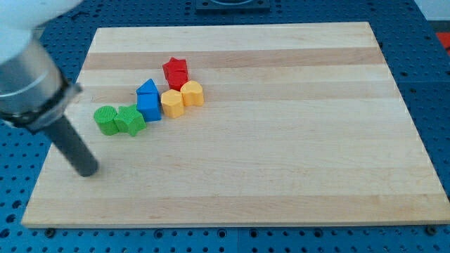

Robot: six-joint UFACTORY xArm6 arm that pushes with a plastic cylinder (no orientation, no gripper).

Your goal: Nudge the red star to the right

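Fingers are absent: my tip point(87, 171), a bare rod holding nothing, rests on the tabletop point(281, 176) lower-left of the red star point(175, 72), in front of the green blocks point(118, 120).

The arm's grey body point(24, 74) is blurred and cut off by the view's left and top edges. The red star's point(175, 72) lower part is hidden behind another red block; the two yellow blocks' exact shapes are hard to tell. The green blocks point(118, 120) touch, their shapes unclear.
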